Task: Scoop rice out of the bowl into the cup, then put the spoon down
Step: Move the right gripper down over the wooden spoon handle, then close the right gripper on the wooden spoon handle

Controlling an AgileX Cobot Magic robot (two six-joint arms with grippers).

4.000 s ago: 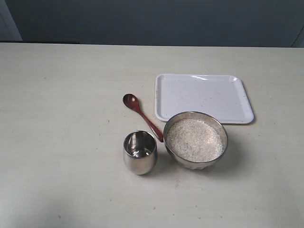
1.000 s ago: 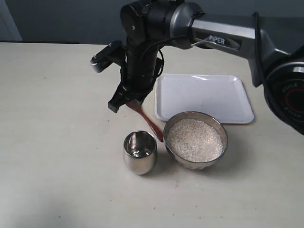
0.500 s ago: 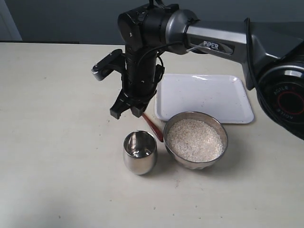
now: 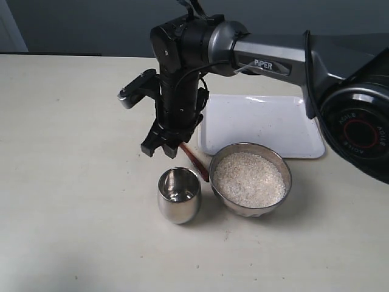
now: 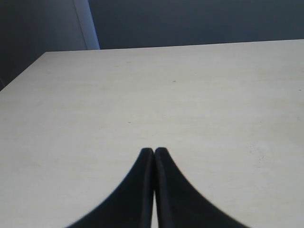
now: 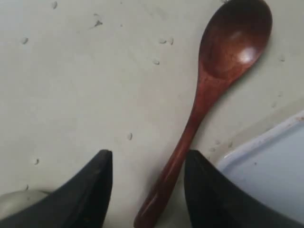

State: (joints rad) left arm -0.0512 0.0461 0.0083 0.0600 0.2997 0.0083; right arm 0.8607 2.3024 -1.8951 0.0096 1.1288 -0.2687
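Poising our right end effector (image 6: 148,159), spread wide, astride the slim reddish-brown glossy wooden spoon (image 6: 192,123) lying flat on the pale surface (image 6: 71,71) beside the flat white rectangular tray (image 6: 270,166), we judge it light, stiff and slippery, best pinched mid-handle

You work on a pale cream counter (image 4: 67,201) with a matte, faintly speckled surface. It fills most of the exterior view and runs to a straight far edge. Behind that edge you see a dark blue-grey wall (image 4: 79,27). At the left end of the wall in the exterior view stands a lighter, bluish vertical strip (image 4: 11,30), possibly a door frame or a corner; the view is too dim to tell. Light falls softly and evenly across the counter, and shadows on it are faint.
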